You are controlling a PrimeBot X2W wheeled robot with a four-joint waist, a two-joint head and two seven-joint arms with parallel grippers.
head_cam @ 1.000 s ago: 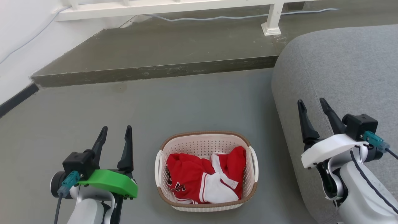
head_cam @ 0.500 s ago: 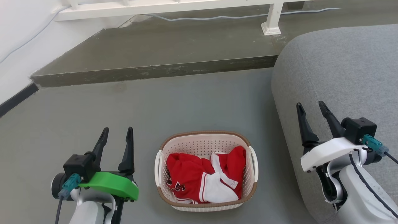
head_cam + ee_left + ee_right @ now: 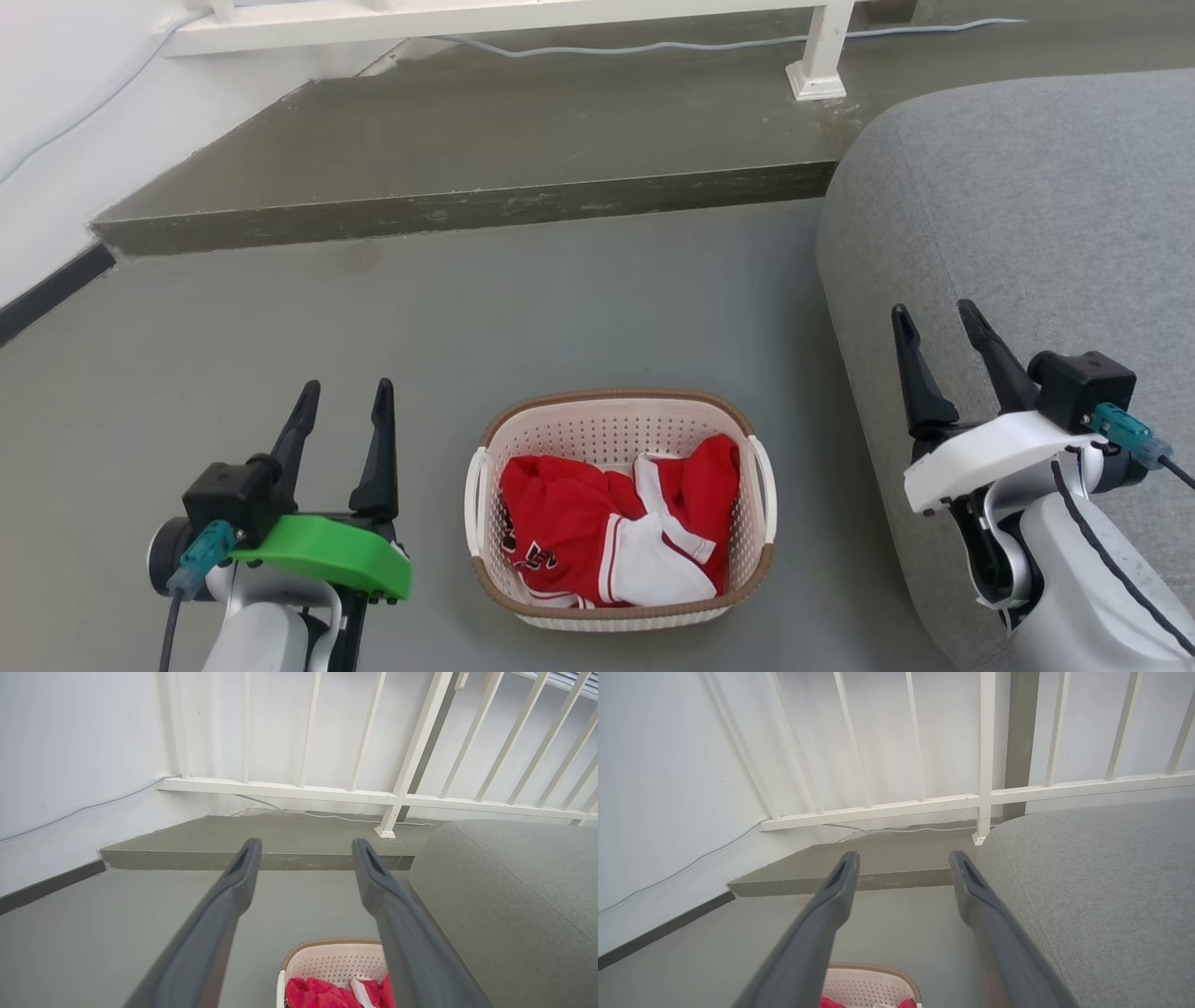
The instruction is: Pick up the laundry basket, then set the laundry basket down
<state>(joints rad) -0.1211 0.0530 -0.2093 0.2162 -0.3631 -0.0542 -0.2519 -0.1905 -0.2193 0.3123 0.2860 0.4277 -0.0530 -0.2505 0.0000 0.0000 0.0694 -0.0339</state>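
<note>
Your laundry basket sits on the grey floor, with a red-and-white garment heaped inside. Your left gripper hangs just to its left, clear of the near loop handle, jaws spread and holding nothing. Your right gripper hovers over the edge of the grey sofa, well to the basket's right, jaws likewise parted and empty.
</note>
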